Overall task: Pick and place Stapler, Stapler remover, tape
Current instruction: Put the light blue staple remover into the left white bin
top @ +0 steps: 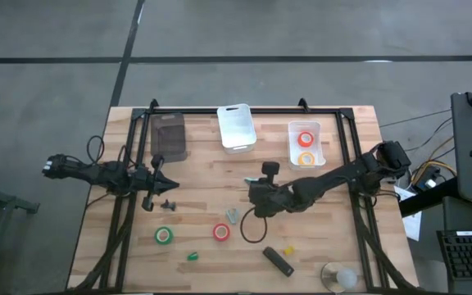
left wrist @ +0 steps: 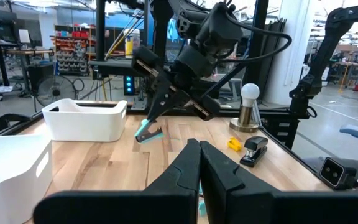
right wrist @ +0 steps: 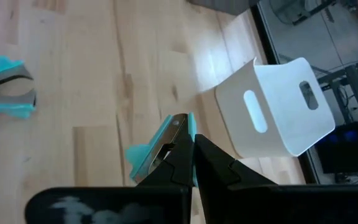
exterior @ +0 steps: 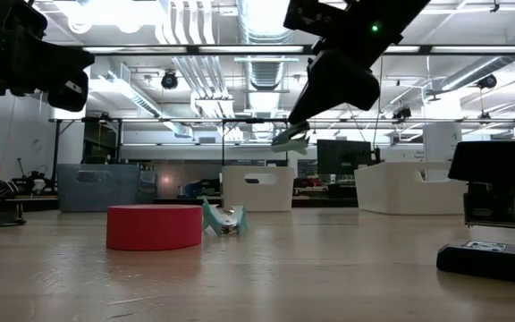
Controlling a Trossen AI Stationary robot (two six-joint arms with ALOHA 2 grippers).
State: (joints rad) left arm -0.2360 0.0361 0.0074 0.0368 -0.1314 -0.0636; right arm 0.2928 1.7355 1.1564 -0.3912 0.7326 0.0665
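Observation:
A teal stapler remover [right wrist: 161,144] hangs above the table's middle with my right gripper [top: 252,197] shut on it; the left wrist view shows this stapler remover [left wrist: 146,132] clear of the wood. A second teal stapler remover [top: 233,215] lies on the table just nearer. A red tape roll [top: 221,232] and a green tape roll [top: 164,236] lie flat toward the near edge. The black stapler [top: 278,260] lies near the front, right of centre. My left gripper [left wrist: 199,149] waits shut at the table's left, level, touching nothing. My right gripper pinches the stapler remover between its two fingers, only at their free ends [left wrist: 153,118]. The fingers slant down from the table's right. The remover's teal wing [right wrist: 139,153] sticks out beyond the fingertips. It hangs tilted, lifted clear of the table.
At the back stand a dark bin [top: 169,135], a white bin [top: 236,127] and a white bin [top: 316,157] holding two tape rolls. A small green object [top: 192,256], a yellow object [top: 288,250] and a bulb-shaped object [top: 340,277] lie near the front edge.

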